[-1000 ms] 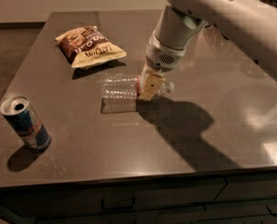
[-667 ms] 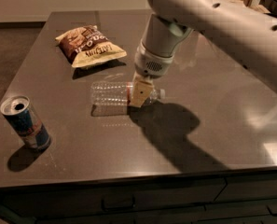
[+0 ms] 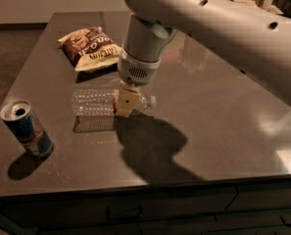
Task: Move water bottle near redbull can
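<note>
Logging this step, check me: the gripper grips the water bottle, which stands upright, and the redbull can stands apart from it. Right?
Not quite: the camera view shows the water bottle lying on its side, not upright. The gripper does grip it near the cap, and the redbull can stands apart from it.

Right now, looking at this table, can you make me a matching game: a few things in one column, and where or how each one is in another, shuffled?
Things:
1. water bottle
2. redbull can
3. chip bag
4. claw

Places or states:
A. standing upright near the front left corner of the table
B. lying flat toward the far side of the table
C. on its side, mid-table, white cap end toward the picture's right
D. closed on the bottle, near its cap end

Pairs: 1-C, 2-A, 3-B, 4-D
</note>
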### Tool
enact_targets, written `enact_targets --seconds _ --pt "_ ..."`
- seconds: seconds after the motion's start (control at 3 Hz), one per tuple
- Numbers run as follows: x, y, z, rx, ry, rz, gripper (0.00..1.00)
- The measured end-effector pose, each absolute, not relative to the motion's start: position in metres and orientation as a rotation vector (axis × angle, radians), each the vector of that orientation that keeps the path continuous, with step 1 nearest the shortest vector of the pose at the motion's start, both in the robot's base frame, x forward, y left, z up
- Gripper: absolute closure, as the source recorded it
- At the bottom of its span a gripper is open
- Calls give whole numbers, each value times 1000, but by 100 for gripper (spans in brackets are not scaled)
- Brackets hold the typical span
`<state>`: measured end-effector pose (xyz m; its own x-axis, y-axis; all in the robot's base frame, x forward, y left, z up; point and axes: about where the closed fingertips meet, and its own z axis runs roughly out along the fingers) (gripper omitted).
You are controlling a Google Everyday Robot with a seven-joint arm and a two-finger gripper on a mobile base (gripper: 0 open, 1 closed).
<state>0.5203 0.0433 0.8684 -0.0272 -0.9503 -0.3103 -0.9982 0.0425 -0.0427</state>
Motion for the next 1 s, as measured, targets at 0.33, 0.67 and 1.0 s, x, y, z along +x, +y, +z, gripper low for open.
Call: enact_targets --seconds 0.33,0.67,1.0 --pt "511 67 870 -2012 2049 275 100" --pt "509 87 863 -2032 2046 261 100" --pt "506 103 859 -2045 2039 247 100"
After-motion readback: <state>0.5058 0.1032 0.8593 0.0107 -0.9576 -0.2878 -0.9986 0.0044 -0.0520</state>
